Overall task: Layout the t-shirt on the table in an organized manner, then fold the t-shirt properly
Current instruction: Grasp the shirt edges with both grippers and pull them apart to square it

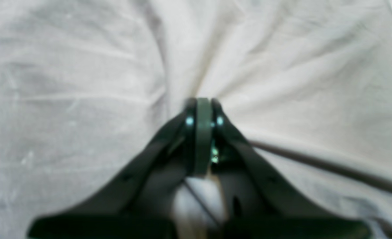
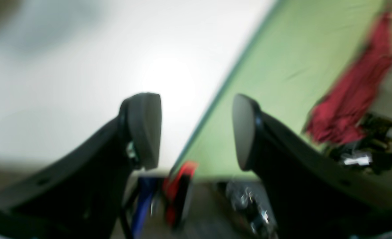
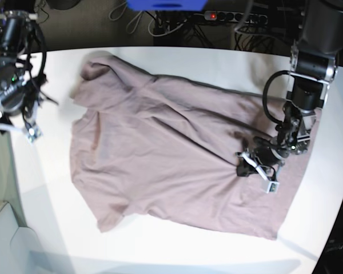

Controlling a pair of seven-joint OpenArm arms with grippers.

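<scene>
The mauve-pink t-shirt [image 3: 160,154] lies spread but wrinkled on the white table [image 3: 228,63], with one end bunched at the far left. My left gripper [image 3: 240,164] is down on the shirt's right part. In the left wrist view the left gripper [image 1: 201,101] is shut on a pinch of the t-shirt [image 1: 282,73], and creases radiate from the tips. My right gripper [image 3: 31,130] hangs off the shirt at the table's left edge. In the right wrist view the right gripper [image 2: 196,129] is open and empty above the table [image 2: 83,66].
Beyond the table's edge the right wrist view shows green floor [image 2: 299,66], a red cloth [image 2: 352,99] and blurred cables and gear below. Cables and a power strip [image 3: 223,16] lie behind the table's far edge. A blue object [image 3: 166,4] sits at the far top.
</scene>
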